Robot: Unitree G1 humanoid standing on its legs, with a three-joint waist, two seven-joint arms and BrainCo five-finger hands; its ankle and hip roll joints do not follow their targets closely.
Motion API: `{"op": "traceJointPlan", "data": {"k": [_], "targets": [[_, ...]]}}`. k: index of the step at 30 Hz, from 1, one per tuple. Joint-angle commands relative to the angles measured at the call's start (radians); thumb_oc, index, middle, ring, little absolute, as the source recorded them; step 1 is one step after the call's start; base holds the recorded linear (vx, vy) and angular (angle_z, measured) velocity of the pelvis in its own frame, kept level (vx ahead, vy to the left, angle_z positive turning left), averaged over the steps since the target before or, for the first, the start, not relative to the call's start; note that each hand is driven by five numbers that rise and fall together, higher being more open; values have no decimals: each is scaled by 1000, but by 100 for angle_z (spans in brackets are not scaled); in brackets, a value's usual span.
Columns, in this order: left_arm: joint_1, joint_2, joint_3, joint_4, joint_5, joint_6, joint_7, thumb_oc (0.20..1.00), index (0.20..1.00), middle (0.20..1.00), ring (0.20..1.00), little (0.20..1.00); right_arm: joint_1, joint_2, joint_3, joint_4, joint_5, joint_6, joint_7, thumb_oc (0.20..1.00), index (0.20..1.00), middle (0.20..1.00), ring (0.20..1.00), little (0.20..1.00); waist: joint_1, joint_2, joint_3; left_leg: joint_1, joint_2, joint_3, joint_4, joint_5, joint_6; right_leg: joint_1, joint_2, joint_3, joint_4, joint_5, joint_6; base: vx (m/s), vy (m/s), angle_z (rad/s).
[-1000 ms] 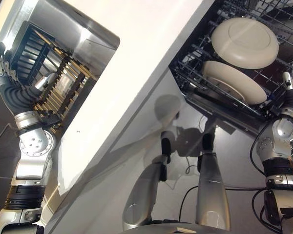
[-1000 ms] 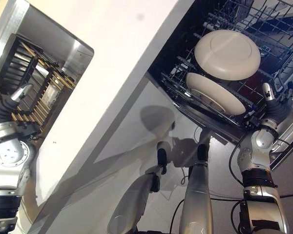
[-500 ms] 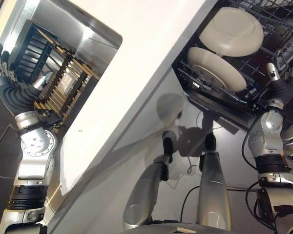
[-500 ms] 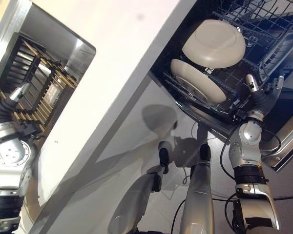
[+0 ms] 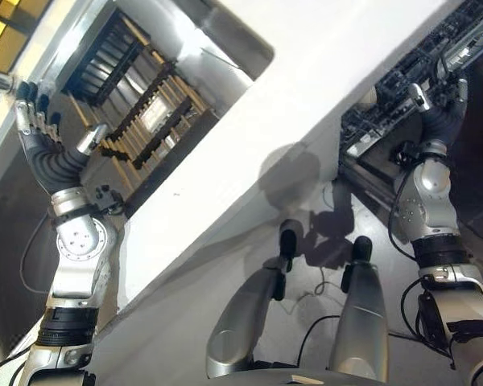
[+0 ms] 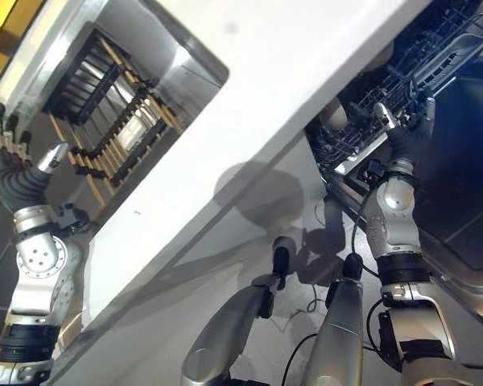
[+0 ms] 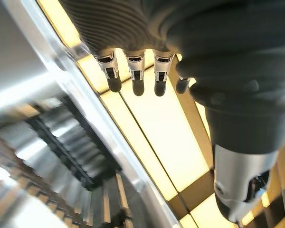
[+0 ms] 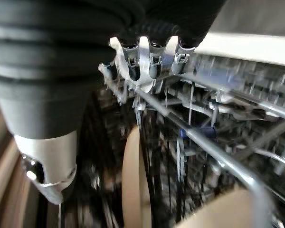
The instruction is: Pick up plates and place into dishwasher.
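Two cream plates stand on edge in the dishwasher's dark wire rack (image 5: 402,76); the right wrist view shows one plate's rim (image 8: 133,180) and part of another (image 8: 213,213) behind the rack's front wire (image 8: 218,152). From the head, a small cream patch (image 6: 336,117) peeks out under the counter. My right hand (image 5: 441,121) is at the rack's front rim, open, its fingers (image 8: 149,64) against the wire, holding nothing. My left hand (image 5: 40,145) is raised at the far left, open and empty, over the sink.
A white counter (image 5: 306,96) runs diagonally between the sink and the dishwasher. A wooden and dark dish rack (image 5: 149,96) sits in the steel sink. The dishwasher's open door (image 6: 467,193) lies at the right, beside my right arm.
The camera has swung. The rack with the plates has slid in under the counter, my right hand following at its front rim. My left hand has lifted slightly.
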Motion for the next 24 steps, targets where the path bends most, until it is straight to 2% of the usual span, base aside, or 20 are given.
{"op": "traceJointPlan", "data": {"k": [1,12,19,24], "targets": [[90,-35,-48,-26,-19,-12,-17,1000,1000,1000,1000,1000,-245,-19,91,-47,-54,-34,95,1000,1000,1000,1000,1000,63,64,78,-80,-15,1,165,-74,-4,60,-106,-6,-183,119,53,15,62,31],[139,0,-17,-57,-73,-34,-106,1000,1000,1000,1000,1000,-372,-59,121,47,-17,-31,108,1000,1000,1000,1000,1000,119,88,78,-42,-48,-6,168,-79,-2,122,-164,-51,-178,126,56,7,28,14],[146,6,-13,-63,-94,-37,-131,1000,1000,1000,1000,1000,-367,-73,115,51,-53,-32,72,1000,1000,1000,1000,1000,103,87,78,-16,-59,2,175,-95,3,151,-172,-43,-192,140,55,-8,19,2],[140,5,-16,-59,-91,-48,-117,1000,1000,1000,1000,1000,-294,-85,92,-25,-158,30,-55,1000,1000,1000,1000,1000,65,65,78,-10,-42,19,170,-103,5,158,-156,-20,-231,164,55,-64,-1,3]]}}
